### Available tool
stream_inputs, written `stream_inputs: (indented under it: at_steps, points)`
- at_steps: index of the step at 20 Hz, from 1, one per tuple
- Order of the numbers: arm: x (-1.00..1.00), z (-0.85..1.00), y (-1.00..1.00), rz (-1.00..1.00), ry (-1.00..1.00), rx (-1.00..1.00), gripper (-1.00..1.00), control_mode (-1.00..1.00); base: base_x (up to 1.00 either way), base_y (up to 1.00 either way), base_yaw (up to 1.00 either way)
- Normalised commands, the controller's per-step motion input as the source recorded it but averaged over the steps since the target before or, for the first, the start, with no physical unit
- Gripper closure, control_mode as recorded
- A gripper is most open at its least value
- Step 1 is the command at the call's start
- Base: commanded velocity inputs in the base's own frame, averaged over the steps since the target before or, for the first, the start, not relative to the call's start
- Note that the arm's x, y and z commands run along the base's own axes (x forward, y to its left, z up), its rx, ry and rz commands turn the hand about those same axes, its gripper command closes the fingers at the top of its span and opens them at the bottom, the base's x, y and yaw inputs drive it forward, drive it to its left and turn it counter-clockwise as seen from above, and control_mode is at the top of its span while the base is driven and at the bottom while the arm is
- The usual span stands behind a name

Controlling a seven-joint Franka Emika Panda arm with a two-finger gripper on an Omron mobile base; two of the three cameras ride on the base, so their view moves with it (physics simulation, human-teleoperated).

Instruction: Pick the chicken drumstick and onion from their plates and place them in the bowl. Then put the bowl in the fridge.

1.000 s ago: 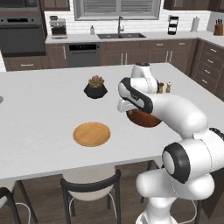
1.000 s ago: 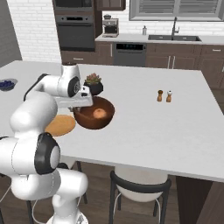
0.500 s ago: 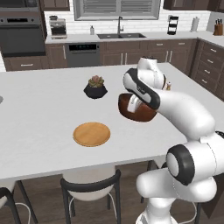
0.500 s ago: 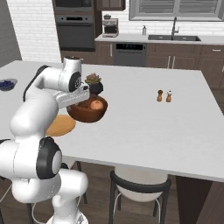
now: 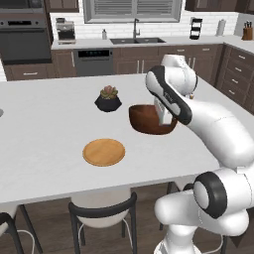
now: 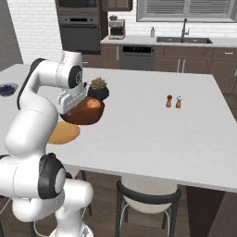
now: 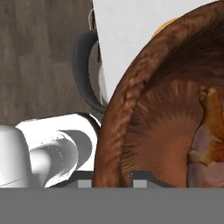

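Note:
My gripper (image 5: 166, 118) is shut on the rim of the dark reddish-brown bowl (image 5: 148, 120) and holds it a little above the white counter. In the right base view the gripper (image 6: 71, 104) clamps the bowl (image 6: 83, 113) at its left rim, and an orange lump lies inside. The hand view has the gripper (image 7: 113, 181) astride the braided rim of the bowl (image 7: 162, 113), with the lumpy chicken drumstick (image 7: 209, 131) on the bottom. I cannot tell the onion apart. The tan wooden plate (image 5: 103, 152) lies bare. The cream-rimmed plate and the fridge are out of view.
A black pot with a succulent (image 5: 108, 99) stands just behind the bowl. Salt and pepper shakers (image 6: 173, 101) are at the right of the counter (image 6: 148, 134). A small bowl of blueberries (image 6: 7, 89) sits at the far left. Stools (image 5: 101, 213) stand at the near edge.
The bowl has come up off the counter and moved left in my gripper, toward the succulent pot. The plate and pot have not moved.

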Motion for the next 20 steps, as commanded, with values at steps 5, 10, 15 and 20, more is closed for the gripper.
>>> stream_inputs:
  at_steps: [5, 10, 15, 20]
  points:
    - [-0.81, 0.25, -0.14, 0.19, -0.34, -0.01, 1.0, -1.0, 0.0, 0.0, 0.0]
    - [-0.66, 0.21, -0.13, 0.15, -0.18, 0.0, 1.0, -1.0, 0.0, 0.0, 0.0]
    - [-0.53, 0.4, -0.19, 0.05, 0.04, 0.0, 1.0, -1.0, 0.0, 0.0, 0.0]
    - [-0.24, 0.07, -0.14, -0.03, 0.08, 0.0, 1.0, -1.0, 0.0, 0.0, 0.0]
